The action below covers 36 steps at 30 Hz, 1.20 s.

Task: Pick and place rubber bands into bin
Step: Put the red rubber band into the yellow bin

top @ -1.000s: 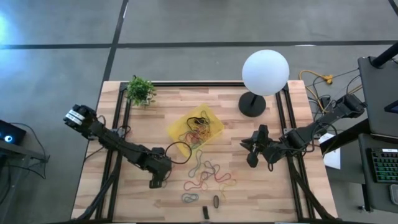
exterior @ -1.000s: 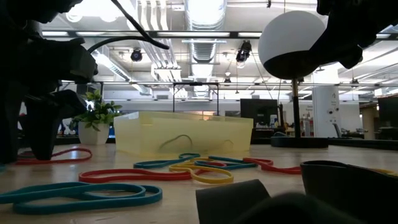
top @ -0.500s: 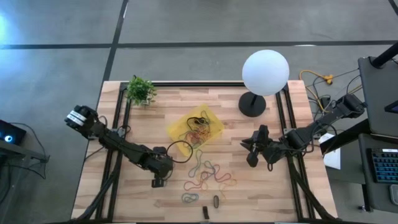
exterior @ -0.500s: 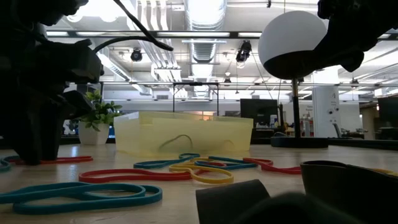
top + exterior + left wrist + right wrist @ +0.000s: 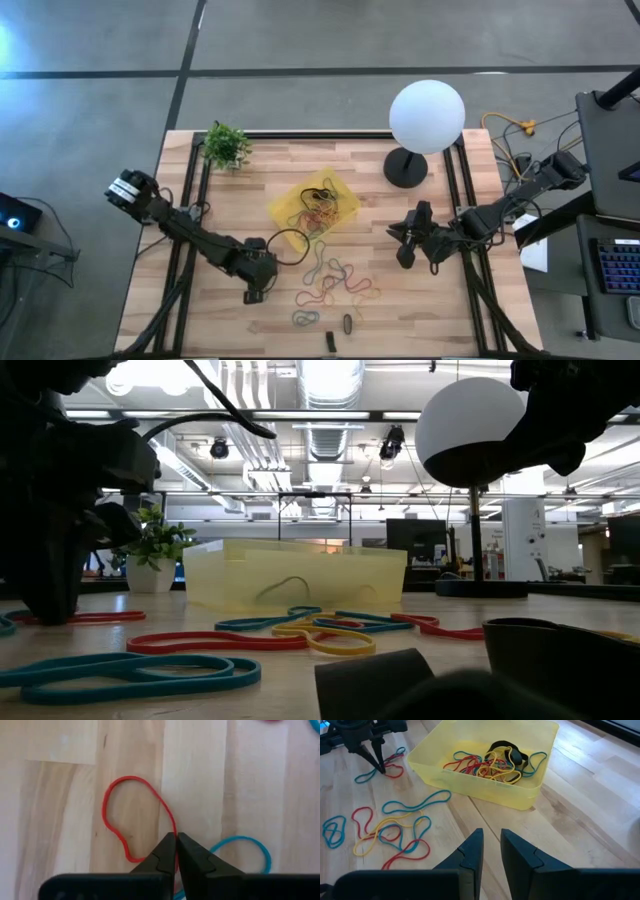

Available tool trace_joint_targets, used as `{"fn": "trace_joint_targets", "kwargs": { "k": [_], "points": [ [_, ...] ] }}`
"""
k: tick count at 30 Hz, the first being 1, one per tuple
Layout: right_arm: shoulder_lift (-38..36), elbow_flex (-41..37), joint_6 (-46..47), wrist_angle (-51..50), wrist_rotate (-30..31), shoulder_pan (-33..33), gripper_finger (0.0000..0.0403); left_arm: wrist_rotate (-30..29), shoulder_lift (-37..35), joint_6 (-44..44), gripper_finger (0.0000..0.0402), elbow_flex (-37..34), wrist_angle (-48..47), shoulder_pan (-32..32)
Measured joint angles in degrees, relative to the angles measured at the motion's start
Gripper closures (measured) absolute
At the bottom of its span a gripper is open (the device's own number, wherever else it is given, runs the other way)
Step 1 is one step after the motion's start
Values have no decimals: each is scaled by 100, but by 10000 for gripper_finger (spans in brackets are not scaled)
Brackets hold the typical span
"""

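Note:
The yellow bin (image 5: 315,205) sits mid-table with several rubber bands (image 5: 485,762) inside. More bands (image 5: 335,280) in red, blue, yellow and green lie loose on the wood near it. My left gripper (image 5: 253,293) stands on the table at the left end of that spread, shut on a red rubber band (image 5: 112,795) that lies flat; a blue band (image 5: 250,845) lies beside it. My right gripper (image 5: 405,255) hovers right of the bin, slightly open with nothing between its fingers (image 5: 475,852). My left gripper pinches one side of the red band's loop (image 5: 173,827) between its two fingertips, coming from above and pointing down. The band's loop lies slack and flat on the wood (image 5: 95,617).
A white globe lamp (image 5: 427,115) on a black base (image 5: 405,168) stands at the back right, and a small green plant (image 5: 226,146) at the back left. Two small dark pieces (image 5: 347,324) lie near the front edge. A black cable of my left arm arches in the air by the bin's near left corner.
My left gripper has shut its fingers on the red band while staying over the same spot. The band lies on the table as before. The right arm has kept still.

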Motion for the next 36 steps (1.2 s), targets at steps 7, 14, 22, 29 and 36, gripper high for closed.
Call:
{"fn": "trace_joint_targets", "kwargs": {
  "k": [7,14,22,29,36],
  "points": [
    [0,-2,-4,-6,4,0,346,-826,-702,150,401,75,-51,20],
    [-2,-4,-2,7,10,0,346,-1359,-1267,302,401,112,-16,23],
    [-2,-4,-2,38,9,0,346,-985,-979,-196,394,45,-922,106],
    [-2,-4,-2,45,34,4,346,-301,-538,-303,311,44,-486,99],
    [-2,-7,-2,46,37,2,346,-239,-312,-330,214,48,-447,106]
  ]
}}
